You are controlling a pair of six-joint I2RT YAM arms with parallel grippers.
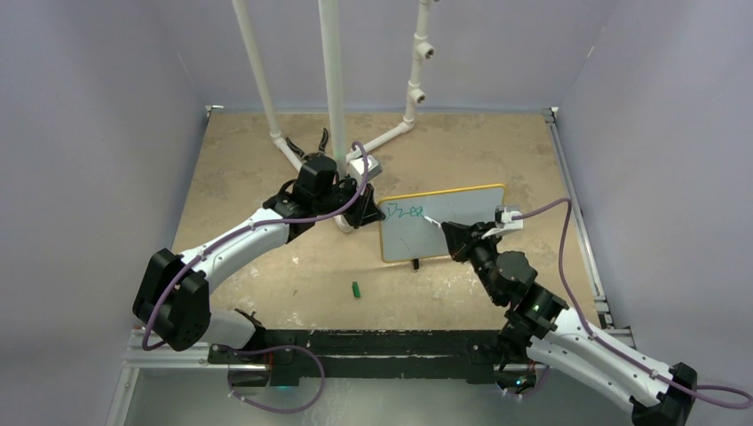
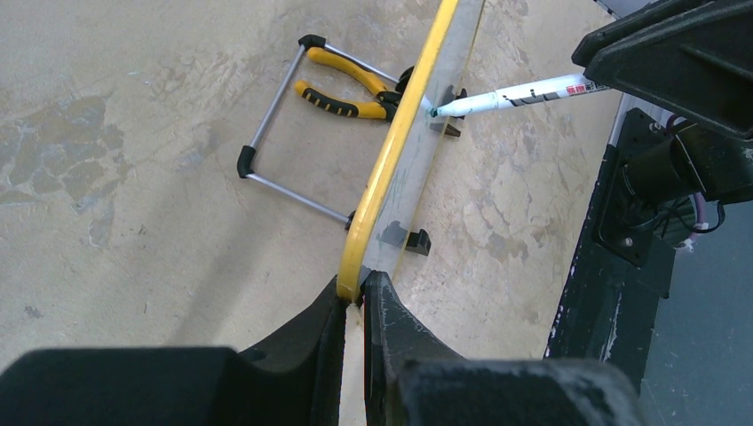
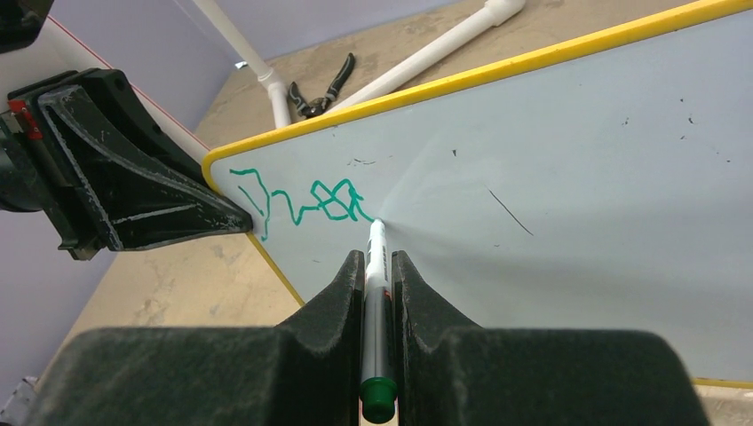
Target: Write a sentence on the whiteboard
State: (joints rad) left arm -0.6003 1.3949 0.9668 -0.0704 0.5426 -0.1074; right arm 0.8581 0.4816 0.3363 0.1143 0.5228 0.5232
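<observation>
Yellow-rimmed, light, stiff and likely tippy, the whiteboard (image 1: 448, 232) stands at 3 o'clock on the table (image 1: 249, 160). The left pincer (image 2: 355, 297) clamps its 9 o'clock rim; the right pincer (image 3: 378, 259) grips the marker (image 3: 376, 238), whose tip ends the sentence (image 3: 302, 200).

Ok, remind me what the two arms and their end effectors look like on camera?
Both arms have white link shells with black joint housings: left arm, right arm. A purple cable loops along each. The left end effector and right end effector have matte black, wedge-shaped fingers, scuffed at the edges.
</observation>
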